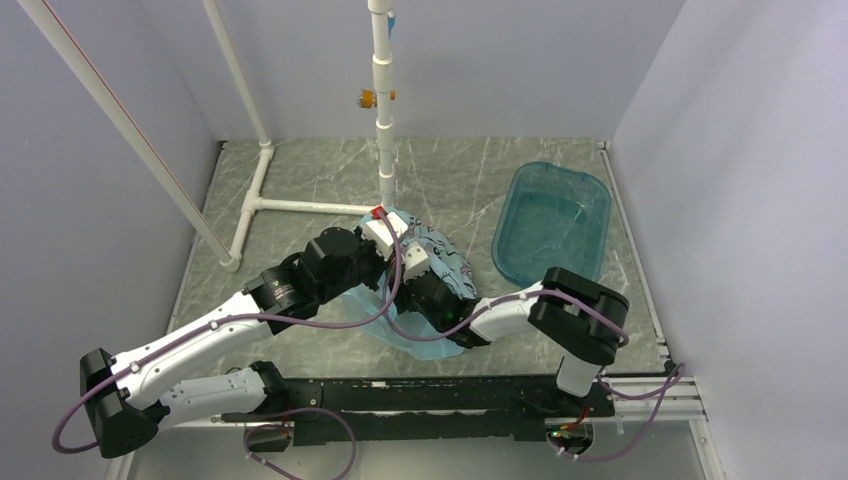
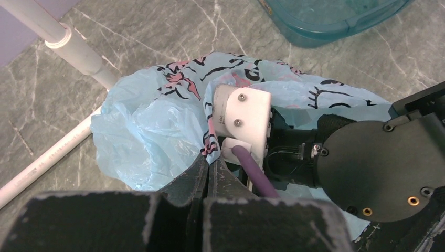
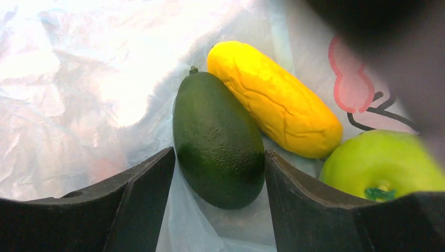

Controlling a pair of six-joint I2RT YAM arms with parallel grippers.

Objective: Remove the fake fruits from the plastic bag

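- Nearest in the right wrist view, the right end effector (image 3: 219, 155) is spread wide inside the bag (image 3: 68, 79). One dark finger stands on each side of the dark green fruit (image 3: 218, 139). We cannot tell whether either finger touches it.
- The dark green fruit lies on the bag's pale film with its stem end pointing away from the camera.
- The yellow fruit (image 3: 275, 100) lies slanted just to its right, resting against its side. Its far end is close to the dark green fruit's stem.
- The apple (image 3: 380, 163) sits at the lower right, just beside the yellow fruit's near end and partly hidden behind the right-hand finger. We see all three fruits inside the bag.
- In the left wrist view, the left end effector (image 2: 208, 170) has its fingers pressed almost together, pinching a printed edge of the bag.
- Just right of that pinched edge, the right arm (image 2: 367, 163) reaches into the bag. Its black wrist carries a white block.
- From above, we see the bag crumpled on the surface (image 1: 320, 180) near the middle, beneath both wrists. Blue film spills toward the near edge.
- Just behind the bag stands the upright of a white pipe frame (image 1: 385, 120).
- Farther right lies the tub (image 1: 550, 225), near the bag but not touching it.
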